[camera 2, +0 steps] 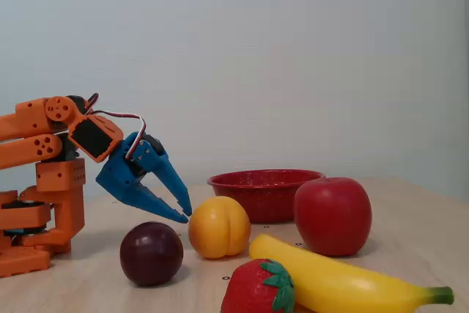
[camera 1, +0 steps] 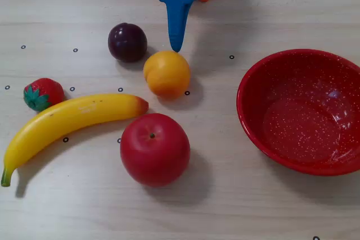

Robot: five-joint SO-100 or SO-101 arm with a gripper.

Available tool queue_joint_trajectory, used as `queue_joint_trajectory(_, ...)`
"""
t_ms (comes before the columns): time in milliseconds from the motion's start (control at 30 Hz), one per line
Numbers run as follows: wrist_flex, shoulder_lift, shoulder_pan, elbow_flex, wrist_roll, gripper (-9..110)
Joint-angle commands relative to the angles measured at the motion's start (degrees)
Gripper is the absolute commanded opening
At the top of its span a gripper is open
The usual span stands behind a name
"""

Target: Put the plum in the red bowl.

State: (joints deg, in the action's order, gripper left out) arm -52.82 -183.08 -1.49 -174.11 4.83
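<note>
The plum (camera 1: 127, 42) (camera 2: 152, 253) is a dark purple ball lying on the table, left of the orange fruit (camera 1: 167, 73) (camera 2: 219, 226). My blue gripper (camera 1: 177, 46) (camera 2: 187, 216) hangs just above the table, its tips at the back edge of the orange fruit, right of the plum and touching neither. In the side-on fixed view its jaws are parted, one above the other, narrowing toward the tips, and nothing is between them. The red bowl (camera 1: 250, 113) (camera 2: 264, 181), speckled white, stands empty at the right of the top-down fixed view.
A red apple (camera 1: 154, 149) (camera 2: 333, 214), a banana (camera 1: 67, 122) (camera 2: 344, 280) and a strawberry (camera 1: 42, 94) (camera 2: 258, 289) lie in front of the plum. The orange arm base (camera 2: 44, 203) stands behind. Small black ring marks dot the wooden table.
</note>
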Motion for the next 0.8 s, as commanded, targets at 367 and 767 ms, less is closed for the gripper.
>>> queue_joint_trajectory(367,-0.35,1.32,-2.9,0.7,-2.99,0)
queue_joint_trajectory(767,-2.46,33.31,-9.23,27.51,2.46,0)
